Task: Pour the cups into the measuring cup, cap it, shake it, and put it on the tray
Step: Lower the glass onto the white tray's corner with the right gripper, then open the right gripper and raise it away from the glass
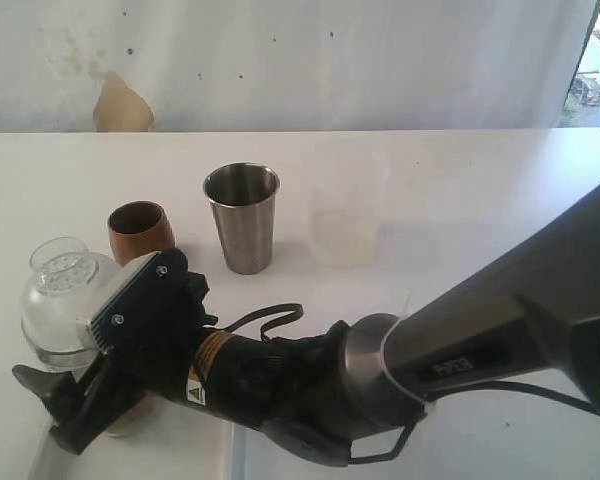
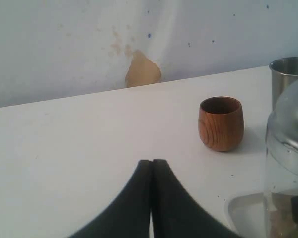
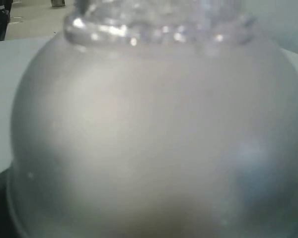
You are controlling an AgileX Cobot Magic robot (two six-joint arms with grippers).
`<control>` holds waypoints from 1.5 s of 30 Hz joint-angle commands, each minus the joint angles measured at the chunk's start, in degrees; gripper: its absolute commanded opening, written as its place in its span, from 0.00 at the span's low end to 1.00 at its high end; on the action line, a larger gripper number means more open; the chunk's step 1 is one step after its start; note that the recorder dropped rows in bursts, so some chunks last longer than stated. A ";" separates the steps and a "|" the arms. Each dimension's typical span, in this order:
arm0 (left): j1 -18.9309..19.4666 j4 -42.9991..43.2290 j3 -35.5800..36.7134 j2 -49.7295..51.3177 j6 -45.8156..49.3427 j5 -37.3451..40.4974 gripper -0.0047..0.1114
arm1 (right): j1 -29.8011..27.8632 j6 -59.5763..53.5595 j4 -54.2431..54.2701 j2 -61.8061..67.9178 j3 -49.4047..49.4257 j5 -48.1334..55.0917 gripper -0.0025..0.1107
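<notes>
The measuring cup (image 1: 58,312) stands upright at the near left with a clear domed lid (image 1: 62,268) on it, and its base is on the tray (image 2: 241,208). My right gripper (image 1: 52,366) reaches across and straddles it. The cup (image 3: 149,139) fills the right wrist view, so I cannot see whether the pads touch it. The brown wooden cup (image 1: 140,230) and the steel tumbler (image 1: 242,232) stand upright behind. My left gripper (image 2: 152,161) is shut on nothing, high over the table, with the wooden cup (image 2: 221,124) and the measuring cup (image 2: 288,163) ahead.
A frosted translucent beaker (image 1: 347,205) stands to the right of the steel tumbler (image 2: 289,74). The right arm (image 1: 460,350) lies across the front of the table. A white wall with a tan patch (image 1: 122,105) runs behind the table's far edge.
</notes>
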 commanded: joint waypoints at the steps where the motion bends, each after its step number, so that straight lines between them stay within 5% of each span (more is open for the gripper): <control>1: -0.06 0.32 0.26 -0.26 -0.14 -0.40 0.04 | -0.45 -1.16 0.77 -1.01 -0.17 -1.40 0.85; 45: -0.06 0.32 0.26 -0.26 -0.14 -0.40 0.04 | -0.45 -4.93 2.30 -11.69 -0.06 4.27 0.84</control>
